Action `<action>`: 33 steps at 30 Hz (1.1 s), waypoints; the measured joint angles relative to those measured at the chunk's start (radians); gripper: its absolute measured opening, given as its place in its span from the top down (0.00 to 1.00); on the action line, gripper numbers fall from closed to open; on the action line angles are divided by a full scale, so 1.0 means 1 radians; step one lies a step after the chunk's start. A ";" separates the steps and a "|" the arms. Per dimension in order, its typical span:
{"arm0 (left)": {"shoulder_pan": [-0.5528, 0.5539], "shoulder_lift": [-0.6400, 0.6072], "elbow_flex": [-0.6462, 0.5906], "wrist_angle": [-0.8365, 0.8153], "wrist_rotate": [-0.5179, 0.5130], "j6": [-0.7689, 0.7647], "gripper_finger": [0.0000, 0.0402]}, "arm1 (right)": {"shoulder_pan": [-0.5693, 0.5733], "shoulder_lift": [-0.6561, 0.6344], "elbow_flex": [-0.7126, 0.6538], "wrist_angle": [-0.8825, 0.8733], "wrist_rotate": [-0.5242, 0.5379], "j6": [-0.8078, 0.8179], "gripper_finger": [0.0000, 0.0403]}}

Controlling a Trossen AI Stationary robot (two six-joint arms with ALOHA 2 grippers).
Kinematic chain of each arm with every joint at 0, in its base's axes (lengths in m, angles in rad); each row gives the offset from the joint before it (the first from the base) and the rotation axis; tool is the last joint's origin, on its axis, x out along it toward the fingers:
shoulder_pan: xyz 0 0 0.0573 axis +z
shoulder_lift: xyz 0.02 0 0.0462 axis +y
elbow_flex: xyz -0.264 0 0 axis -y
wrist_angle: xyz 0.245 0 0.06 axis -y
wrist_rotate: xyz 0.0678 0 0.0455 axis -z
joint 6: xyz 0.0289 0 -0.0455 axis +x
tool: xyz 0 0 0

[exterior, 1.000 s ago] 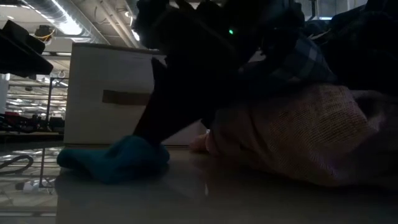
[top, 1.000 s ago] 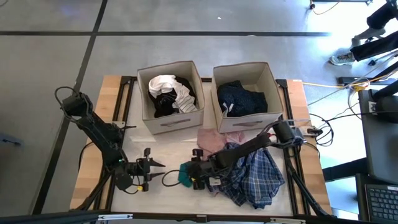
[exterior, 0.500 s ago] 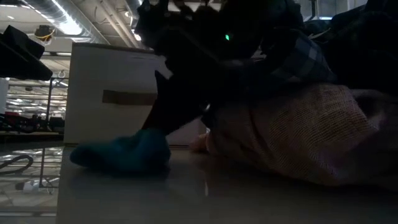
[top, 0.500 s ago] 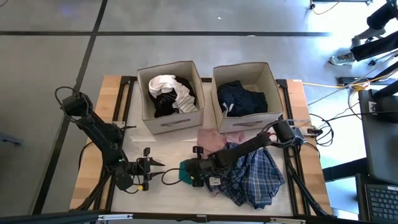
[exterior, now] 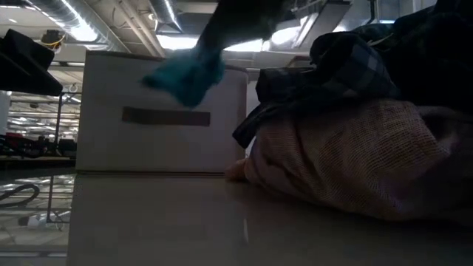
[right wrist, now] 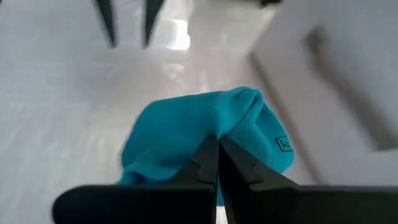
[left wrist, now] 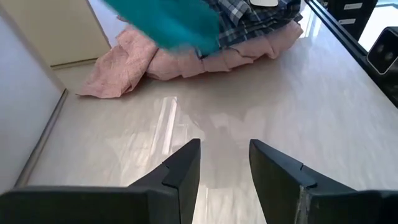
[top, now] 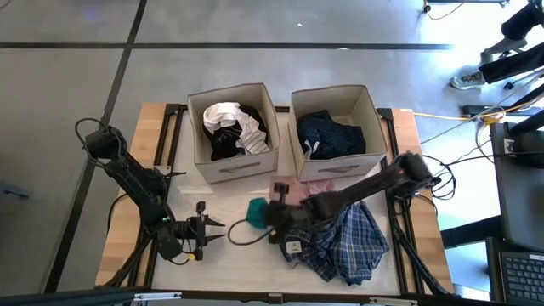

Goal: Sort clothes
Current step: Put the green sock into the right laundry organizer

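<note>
The small teal item (right wrist: 186,134) hangs above the table in front of the left box, with my right gripper (right wrist: 217,149) shut on it; it also shows in the high view (top: 257,207) and the low view (exterior: 185,72). To the right of it, the blue-plaid garment (top: 353,242) lies piled on the dusty-pink piece (exterior: 347,162) on the table's right half. My left gripper (left wrist: 224,149) stands open near the front left (top: 214,226), low over bare table, touching nothing. My right gripper pinches a bunched part of the teal item (right wrist: 231,127) between its two fingers. The fingers slant downward, coming from the table's right side. The teal item hangs slack below the fingers, lifted clear of the table.
Two beige fabric boxes stand at the back: the left box (top: 223,166) holds white and black pieces, the right box (top: 340,168) holds dark navy ones. Bare tabletop (top: 221,200) lies between the boxes and my left gripper. Cables run along the right edge.
My right gripper has risen and drawn a little toward the far edge and the left box. The teal item, which lay on the table beside the plaid pile, has gone up with it and now hangs clear.
</note>
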 joint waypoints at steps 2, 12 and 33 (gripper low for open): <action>0.001 0.000 0.000 -0.007 0.000 -0.003 0.68 | 0.000 -0.053 0.000 -0.041 0.064 -0.017 0.99; 0.002 0.000 0.000 -0.013 0.000 -0.010 0.68 | -0.024 -0.337 0.000 -0.178 0.355 -0.067 0.99; 0.002 0.000 0.000 -0.018 0.000 -0.010 0.68 | -0.456 -0.472 -0.006 -0.787 0.314 0.227 0.99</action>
